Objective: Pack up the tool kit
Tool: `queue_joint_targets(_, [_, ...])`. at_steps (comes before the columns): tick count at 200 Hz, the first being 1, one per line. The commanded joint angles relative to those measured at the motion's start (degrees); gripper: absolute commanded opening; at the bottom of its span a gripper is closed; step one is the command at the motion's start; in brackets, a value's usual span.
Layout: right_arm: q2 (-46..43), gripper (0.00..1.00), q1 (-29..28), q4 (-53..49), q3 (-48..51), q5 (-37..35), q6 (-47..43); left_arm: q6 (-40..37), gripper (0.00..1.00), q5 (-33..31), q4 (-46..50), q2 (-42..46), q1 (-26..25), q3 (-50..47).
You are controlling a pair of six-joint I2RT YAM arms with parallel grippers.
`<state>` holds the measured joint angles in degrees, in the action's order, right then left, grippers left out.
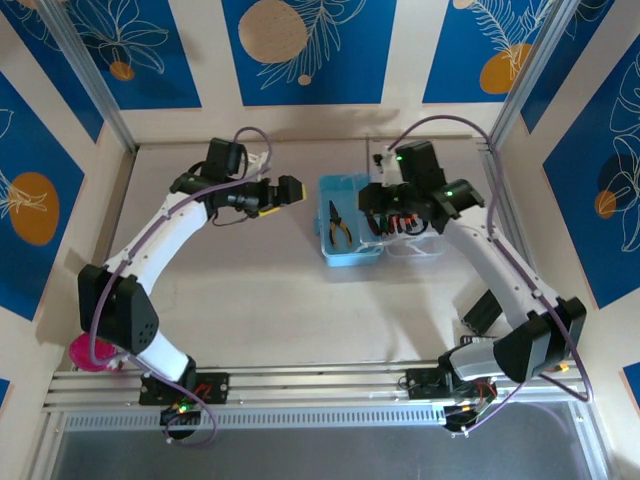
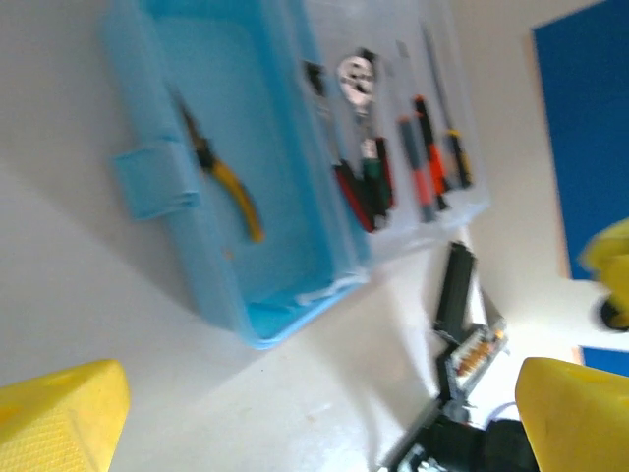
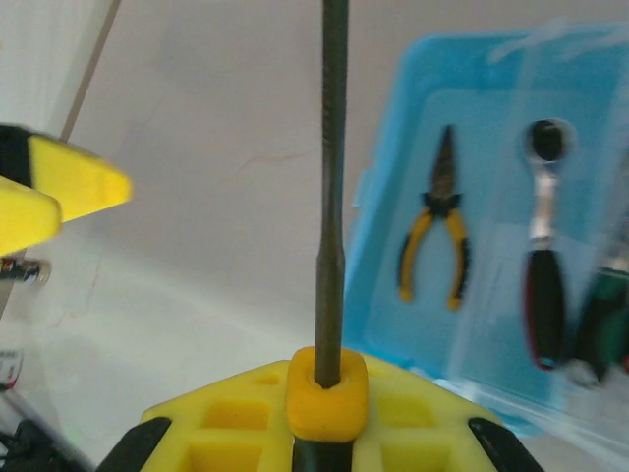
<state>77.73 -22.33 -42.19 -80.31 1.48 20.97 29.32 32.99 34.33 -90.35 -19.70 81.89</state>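
The tool kit is a light-blue case (image 1: 352,256) lying open mid-table, its clear lid (image 1: 415,248) folded out to the right. Yellow-handled pliers (image 1: 340,229) lie in the blue half (image 2: 280,251). Red and black screwdrivers (image 2: 425,162) and a ratchet wrench (image 2: 356,77) rest on the lid. My right gripper (image 3: 327,405) is shut on an orange-handled screwdriver (image 3: 332,197), whose shaft points away from the wrist, above the case (image 3: 418,118). My left gripper (image 2: 319,423) stands open and empty left of the case (image 1: 285,195).
A pink cup (image 1: 90,355) stands at the near left beside the left arm's base. Bare tabletop lies in front of the case. Aluminium rails cross the near edge. The left gripper's yellow fingers (image 3: 74,182) show at the left of the right wrist view.
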Motion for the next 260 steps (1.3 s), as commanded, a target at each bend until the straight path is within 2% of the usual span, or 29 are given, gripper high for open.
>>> queue_joint_targets(1, [-2.8, 0.00, 4.0, -5.6, 0.8, -0.8, -4.0, -6.6, 1.00, -10.8, 11.4, 2.2, 2.5, 1.5])
queue_joint_targets(24, [-2.3, 0.00, 7.6, -10.0, -0.1, -4.4, -6.8, -10.3, 1.00, -23.6, 18.8, 1.4, 4.1, 1.9])
queue_joint_targets(48, [0.2, 0.00, 10.7, -14.3, -1.9, -9.7, -8.6, -11.8, 1.00, -28.6, 20.7, 1.1, 5.4, -0.4])
queue_joint_targets(74, [3.9, 0.00, 13.0, -17.0, -3.8, -14.4, -10.3, -11.6, 1.00, -28.4, 19.4, 1.1, 5.9, -3.0])
queue_joint_targets(106, [8.9, 0.00, 13.9, -17.5, -5.7, -16.8, -12.4, -11.0, 1.00, -26.7, 18.0, -0.1, 5.9, -4.3])
queue_joint_targets(173, [16.3, 0.00, 15.7, -15.2, -6.6, -15.7, -15.5, -10.7, 1.00, -25.2, 17.0, -1.8, 5.9, -4.4])
queue_joint_targets(240, [19.6, 0.00, 16.6, -13.5, -7.3, -13.8, -16.3, -10.5, 1.00, -24.6, 16.6, -3.2, 5.9, -4.4])
queue_joint_targets(260, [20.4, 0.03, 16.6, -13.4, -7.6, -13.6, -16.5, -10.4, 1.00, -24.5, 16.3, -3.4, 5.9, -4.5])
